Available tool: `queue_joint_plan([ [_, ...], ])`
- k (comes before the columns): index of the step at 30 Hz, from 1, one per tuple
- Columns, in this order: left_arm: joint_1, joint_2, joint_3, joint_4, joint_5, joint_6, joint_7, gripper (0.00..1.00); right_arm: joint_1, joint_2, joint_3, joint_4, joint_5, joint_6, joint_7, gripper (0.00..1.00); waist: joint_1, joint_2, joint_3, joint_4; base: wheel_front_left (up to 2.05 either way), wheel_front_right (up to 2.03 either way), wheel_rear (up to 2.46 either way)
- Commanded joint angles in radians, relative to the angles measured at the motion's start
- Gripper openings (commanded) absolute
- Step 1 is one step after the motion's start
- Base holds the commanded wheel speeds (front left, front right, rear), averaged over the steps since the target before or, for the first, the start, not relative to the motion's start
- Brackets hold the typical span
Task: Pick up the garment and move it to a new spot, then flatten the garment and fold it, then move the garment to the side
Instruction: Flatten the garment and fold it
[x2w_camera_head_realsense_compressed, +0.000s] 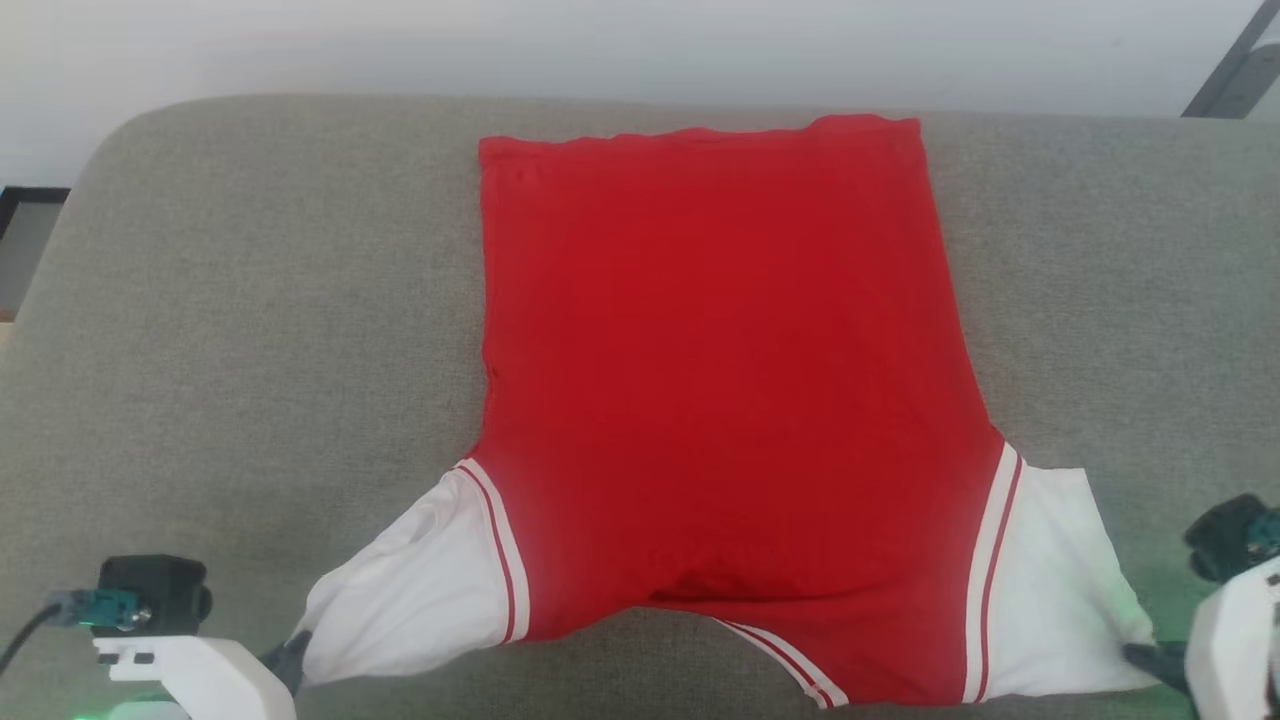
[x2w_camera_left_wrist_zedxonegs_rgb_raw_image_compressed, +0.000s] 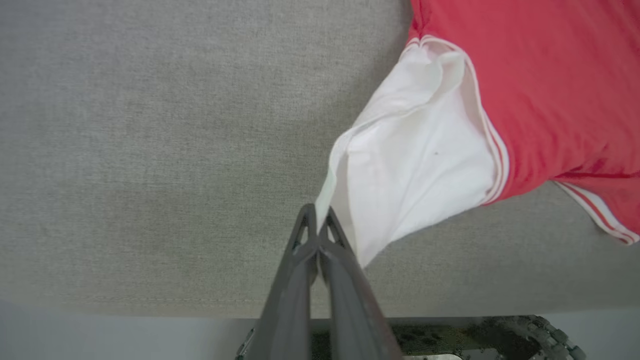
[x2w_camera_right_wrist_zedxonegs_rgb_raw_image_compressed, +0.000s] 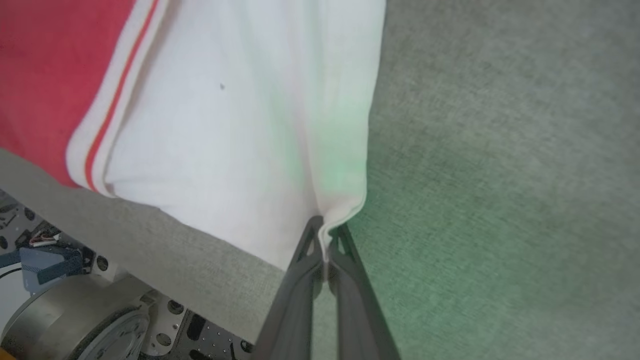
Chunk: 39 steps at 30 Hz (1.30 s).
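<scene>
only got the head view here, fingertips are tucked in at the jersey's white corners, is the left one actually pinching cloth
observer: yes. In the left wrist view the left gripper is shut, with the white corner edge of the garment nipped between its tips.
operator: and the right
observer: same. The right gripper is shut on the outer white corner, and the fabric edge puckers into its tips.
operator: is that side hanging off the front
observer: no. The right wrist view shows the white panel lying over the grey cushion, with a strip of bare cushion between it and the front edge.
</scene>
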<state>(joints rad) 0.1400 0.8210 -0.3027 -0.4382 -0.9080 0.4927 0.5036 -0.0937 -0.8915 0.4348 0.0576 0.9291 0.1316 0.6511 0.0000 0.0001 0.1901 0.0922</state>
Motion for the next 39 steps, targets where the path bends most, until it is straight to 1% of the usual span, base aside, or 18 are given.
queue_joint_plan([
  [1, -0.003, -0.008, -0.006, 0.012, 0.006, -0.011, -0.011, 0.0, 0.006, 0.031, -0.005, 0.02, -0.03, -0.002, -0.01, 0.0, 0.0, -0.0001, 0.006, 0.003, 0.0, 0.0, 0.0],
  [6, -0.051, -0.038, -0.037, 0.049, 0.016, -0.046, -0.023, 0.0, -0.033, 0.147, -0.009, 0.112, -0.129, -0.002, -0.014, 0.0, 0.0, -0.0001, 0.024, 0.007, 0.0, 0.0, 0.0],
  [7, -0.061, -0.043, -0.043, 0.056, 0.018, -0.052, -0.022, 0.0, -0.039, 0.159, -0.009, 0.125, -0.151, -0.002, -0.011, 0.08, 0.0, -0.0001, 0.027, 0.008, 0.0, 0.0, 0.0],
  [8, -0.072, -0.047, -0.046, 0.064, 0.023, -0.058, -0.024, 0.0, -0.048, 0.174, -0.011, 0.137, -0.162, -0.003, -0.008, 0.32, 0.0, -0.0001, 0.029, 0.009, 0.0, 0.0, 0.0],
  [9, -0.082, -0.051, -0.051, 0.071, 0.025, -0.061, -0.026, 0.0, -0.053, 0.188, -0.015, 0.141, -0.165, -0.003, 0.0, 0.76, 0.0, -0.0001, 0.03, 0.01, 0.0, 0.0, 0.0],
  [10, -0.088, -0.055, -0.054, 0.076, 0.023, -0.065, -0.028, 0.0, -0.057, 0.194, -0.017, 0.139, -0.169, -0.003, 0.007, 0.99, 0.0, -0.0001, 0.032, 0.01, 0.0, 0.0, 0.0],
  [13, -0.102, -0.062, -0.06, 0.086, 0.025, -0.074, -0.035, 0.0, -0.074, 0.186, -0.043, 0.104, -0.175, -0.003, 0.036, 1.0, 0.0, -0.0001, 0.037, 0.01, 0.0, 0.0, 0.0],
  [15, -0.105, -0.064, -0.062, 0.09, 0.028, -0.077, -0.04, 0.0, -0.075, 0.171, -0.075, 0.057, -0.161, -0.003, 0.057, 1.0, 0.0, -0.0001, 0.041, 0.011, 0.0, 0.0, 0.0],
  [18, -0.109, -0.071, -0.067, 0.088, 0.03, -0.082, -0.047, 0.0, -0.09, 0.149, -0.144, -0.038, -0.144, -0.002, 0.086, 1.0, 0.0, -0.0001, 0.05, 0.017, 0.0, 0.0, 0.0],
  [20, -0.12, -0.076, -0.072, 0.085, 0.035, -0.084, -0.05, 0.0, -0.108, 0.143, -0.201, -0.093, -0.154, -0.002, 0.099, 1.0, 0.0, -0.0001, 0.059, 0.024, 0.0, 0.0, 0.0],
  [23, -0.136, -0.085, -0.081, 0.081, 0.042, -0.093, -0.054, 0.0, -0.151, 0.167, -0.278, -0.147, -0.201, -0.002, 0.11, 1.0, 0.0, -0.0001, 0.077, 0.04, 0.0, 0.0, 0.0],
  [25, -0.152, -0.093, -0.093, 0.08, 0.049, -0.101, -0.053, 0.0, -0.201, 0.193, -0.32, -0.155, -0.235, -0.002, 0.109, 1.0, 0.0, -0.0001, 0.093, 0.057, 0.0, 0.0, 0.0],
  [28, -0.184, -0.104, -0.108, 0.083, 0.059, -0.112, -0.053, 0.0, -0.307, 0.241, -0.356, -0.116, -0.31, -0.002, 0.067, 1.0, 0.0, -0.0001, 0.118, 0.084, 0.0, 0.0, 0.0],
  [31, -0.222, -0.127, -0.129, 0.092, 0.072, -0.127, -0.053, 0.0, -0.425, 0.293, -0.357, -0.021, -0.379, -0.002, 0.006, 1.0, 0.0, -0.0001, 0.145, 0.117, 0.0, 0.0, 0.0],
  [34, -0.261, -0.149, -0.153, 0.102, 0.085, -0.146, -0.054, 0.0, -0.555, 0.32, -0.336, 0.103, -0.441, -0.002, -0.062, 1.0, 0.0, -0.0001, 0.172, 0.151, 0.0, 0.0, 0.0],
  [35, -0.261, -0.149, -0.153, 0.102, 0.085, -0.146, -0.054, 0.0, -0.555, 0.32, -0.336, 0.103, -0.441, -0.002, -0.062, 1.0, 0.0, -0.0001, 0.172, 0.151, 0.0, 0.0, 0.0],
  [39, -0.31, -0.18, -0.185, 0.124, 0.091, -0.172, -0.054, 0.0, -0.708, 0.348, -0.313, 0.312, -0.496, -0.002, -0.102, 1.0, 0.0, -0.0001, 0.204, 0.195, 0.0, 0.0, 0.0],
])
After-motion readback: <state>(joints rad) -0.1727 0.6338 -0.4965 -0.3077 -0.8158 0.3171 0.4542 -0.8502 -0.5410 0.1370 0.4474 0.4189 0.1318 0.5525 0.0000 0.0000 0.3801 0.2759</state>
